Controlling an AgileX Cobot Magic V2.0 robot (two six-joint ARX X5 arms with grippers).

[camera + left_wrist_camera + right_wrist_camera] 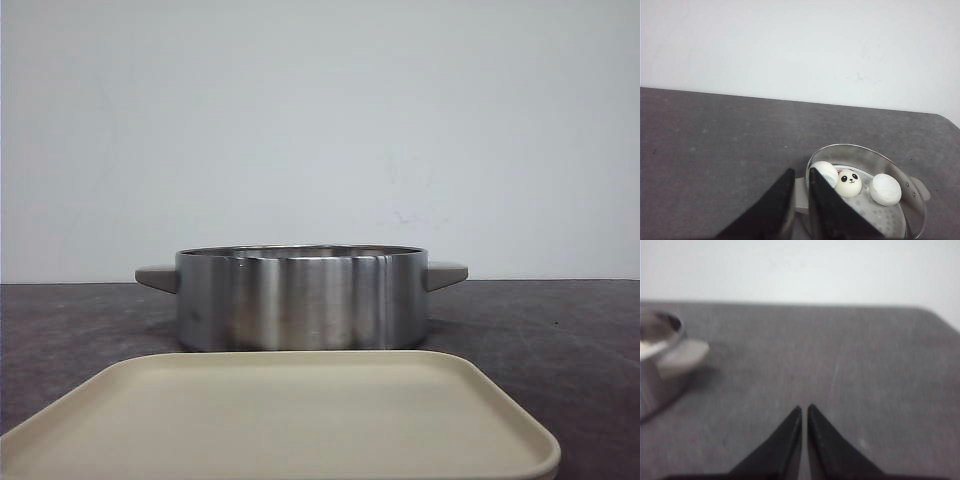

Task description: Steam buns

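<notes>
A stainless steel steamer pot (pixel 302 298) with grey side handles stands on the dark table (pixel 560 330) just behind a beige tray (pixel 290 420), and three buns (pixel 848 183) lie inside it on the smooth metal floor (only one shows its panda face). The left gripper (pixel 801 182) hangs above the pot's rim, near one handle, fingers nearly together and holding nothing. The right gripper (pixel 804 414) hovers over bare table beside the pot, its fingers almost touching and empty.

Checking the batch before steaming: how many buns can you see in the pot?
3, all inside the pot: one bun beside the left gripper, a panda-faced one mid-pot, one opposite. More may be hidden.
</notes>
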